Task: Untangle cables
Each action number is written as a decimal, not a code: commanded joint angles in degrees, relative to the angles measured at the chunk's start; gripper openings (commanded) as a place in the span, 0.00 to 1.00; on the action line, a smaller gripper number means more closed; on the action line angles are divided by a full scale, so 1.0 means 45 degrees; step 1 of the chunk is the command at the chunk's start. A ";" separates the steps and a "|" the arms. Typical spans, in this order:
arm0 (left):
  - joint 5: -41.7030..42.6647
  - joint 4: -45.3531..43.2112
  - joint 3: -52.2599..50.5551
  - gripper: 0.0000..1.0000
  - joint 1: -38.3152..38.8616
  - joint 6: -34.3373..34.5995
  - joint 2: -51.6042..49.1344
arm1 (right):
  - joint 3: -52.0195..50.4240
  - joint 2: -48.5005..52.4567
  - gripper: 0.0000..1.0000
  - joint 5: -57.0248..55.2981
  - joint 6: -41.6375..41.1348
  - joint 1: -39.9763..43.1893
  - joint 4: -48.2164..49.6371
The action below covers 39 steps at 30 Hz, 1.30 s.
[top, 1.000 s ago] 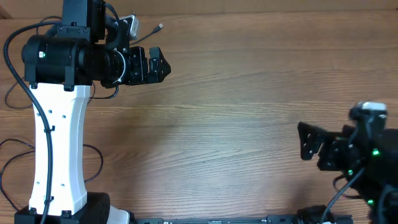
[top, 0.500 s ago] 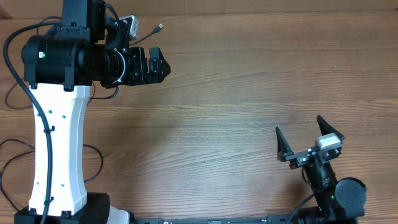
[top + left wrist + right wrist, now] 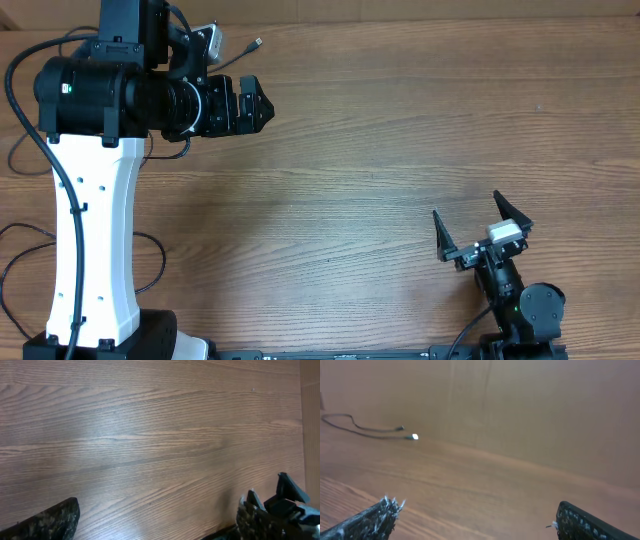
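A thin black cable with a silvery plug end (image 3: 258,43) lies at the table's far edge, partly hidden behind the left arm. In the right wrist view the cable (image 3: 355,425) shows far off at the upper left, with a dark plug and a bright silvery plug (image 3: 415,436). No coiled bundle is in view. My left gripper (image 3: 262,105) hangs high at the upper left, open and empty (image 3: 155,527). My right gripper (image 3: 476,226) is low at the bottom right, open and empty (image 3: 475,520), far from the cable.
The left arm's white column (image 3: 95,240) stands at the left, with thin black wires looping by its base (image 3: 155,265). The wooden table (image 3: 380,150) spreads between the arms. The right gripper also shows in the left wrist view (image 3: 290,497).
The right arm has swung in from the right edge and folded back toward its base; its open gripper now sits a little further left and lower. The left arm has not moved.
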State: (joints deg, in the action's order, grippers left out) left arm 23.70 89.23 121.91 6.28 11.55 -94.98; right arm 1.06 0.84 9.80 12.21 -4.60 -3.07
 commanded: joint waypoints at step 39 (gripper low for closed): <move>-0.0039 0.0019 0.0136 1.00 0.0029 -0.0282 0.0180 | -0.0131 -0.0151 1.00 -0.1928 -0.2093 0.0767 -0.0389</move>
State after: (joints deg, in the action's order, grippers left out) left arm 23.70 89.23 121.91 6.28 11.55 -94.98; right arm 1.06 0.84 1.85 3.18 -1.48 -5.15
